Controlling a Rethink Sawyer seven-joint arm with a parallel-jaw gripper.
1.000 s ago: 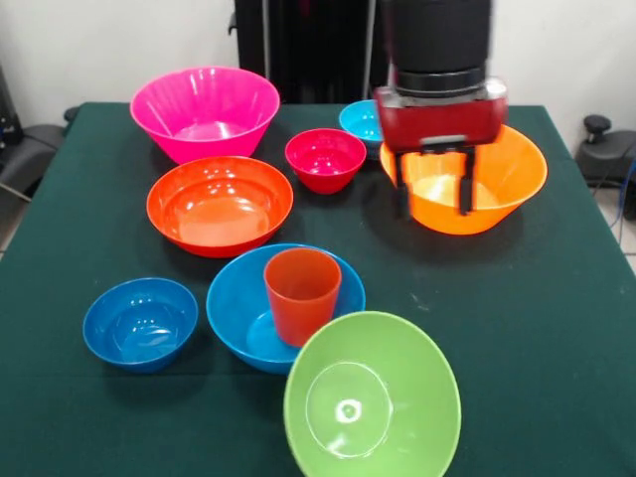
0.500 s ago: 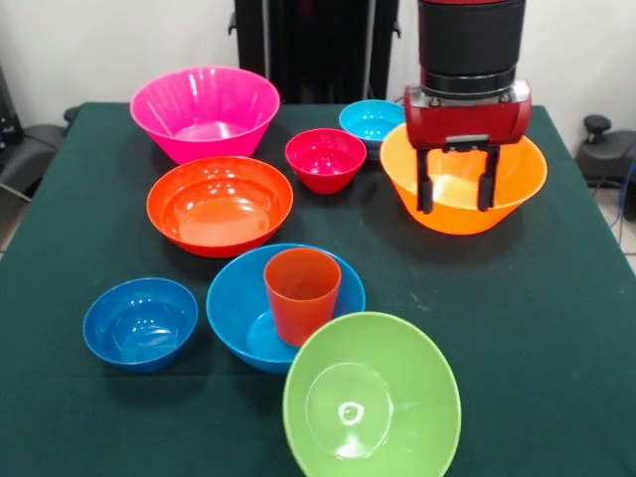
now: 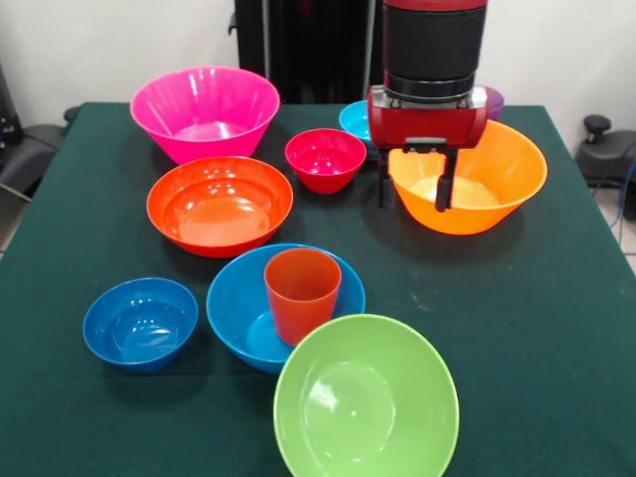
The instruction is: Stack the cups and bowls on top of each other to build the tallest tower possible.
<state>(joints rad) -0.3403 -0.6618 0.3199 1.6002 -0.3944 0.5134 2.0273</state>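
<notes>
Inside the sky-blue bowl [image 3: 238, 318], orange-red cup [image 3: 301, 294] upright, mouth up; hand [image 3: 412, 187] released, fingers apart.

Bright, even overhead light; soft shadows under bowls; white glare inside lime green bowl [image 3: 366, 402] well below gripper [image 3: 415, 187]; sharp focus.

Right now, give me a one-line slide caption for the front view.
Sawyer's open gripper hovers in front of the orange bowl; the orange-red cup stands in the sky-blue bowl.
</notes>
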